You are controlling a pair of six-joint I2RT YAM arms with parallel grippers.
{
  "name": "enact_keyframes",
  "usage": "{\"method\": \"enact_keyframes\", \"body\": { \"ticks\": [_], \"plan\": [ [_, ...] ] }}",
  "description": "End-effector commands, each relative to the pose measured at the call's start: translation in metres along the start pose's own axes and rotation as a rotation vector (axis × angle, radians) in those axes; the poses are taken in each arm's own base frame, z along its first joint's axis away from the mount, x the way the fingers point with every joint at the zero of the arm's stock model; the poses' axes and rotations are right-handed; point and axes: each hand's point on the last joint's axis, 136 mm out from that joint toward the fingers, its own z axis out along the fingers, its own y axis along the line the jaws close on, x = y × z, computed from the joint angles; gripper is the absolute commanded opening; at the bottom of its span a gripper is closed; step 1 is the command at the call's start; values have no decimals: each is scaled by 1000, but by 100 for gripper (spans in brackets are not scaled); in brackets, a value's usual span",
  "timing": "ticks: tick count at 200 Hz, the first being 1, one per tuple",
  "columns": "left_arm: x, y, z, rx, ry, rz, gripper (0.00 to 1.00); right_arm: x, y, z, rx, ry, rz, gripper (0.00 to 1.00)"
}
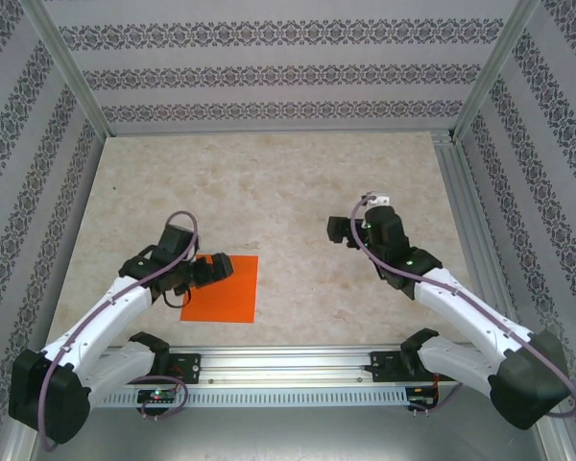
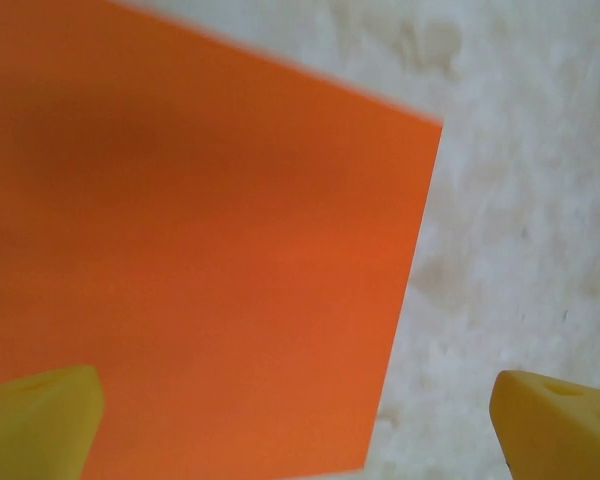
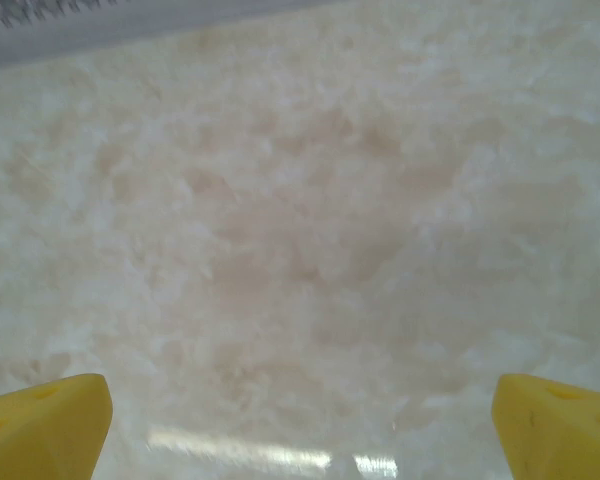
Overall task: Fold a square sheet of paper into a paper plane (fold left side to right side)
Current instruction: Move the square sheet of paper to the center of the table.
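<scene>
Opening step, no fold made yet. The sheet (image 1: 232, 293) lies flat on the desk (image 1: 269, 182), near-left. The left pincer (image 1: 200, 272) hovers over its far-left corner, jaws wide and empty. The right pincer (image 1: 344, 229), also wide and empty, stands well apart. Next, probably: pinch the left edge and carry it rightward.

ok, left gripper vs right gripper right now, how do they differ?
Position: the left gripper is over a corner of the square sheet of paper; the right gripper is over bare table, well apart from the sheet.
Reach: the left gripper sits nearer the arm bases; the right gripper is farther out on the table.
Shared: both are open, yellow fingertips spread wide, holding nothing.
</scene>
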Motion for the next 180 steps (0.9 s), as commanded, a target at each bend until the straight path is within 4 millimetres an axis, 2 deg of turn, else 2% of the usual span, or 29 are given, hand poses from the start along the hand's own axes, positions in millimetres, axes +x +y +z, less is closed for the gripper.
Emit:
{"method": "enact_keyframes", "body": {
  "ticks": [1, 18, 57, 125, 180],
  "plan": [
    [28, -9, 13, 44, 115, -76, 100, -3, -6, 1, 95, 24, -1, 98],
    [31, -16, 24, 65, 137, -73, 100, -2, -3, 2, 95, 37, -18, 98],
    [20, -31, 37, 79, 142, -30, 100, 0, -7, -4, 103, 18, -6, 98],
    [13, -28, 64, 26, 168, -16, 100, 1, -24, -22, 148, -17, -9, 98],
    [7, -37, 79, 41, 160, -21, 100, 7, -31, -31, 156, -20, 1, 98]
  ]
}}
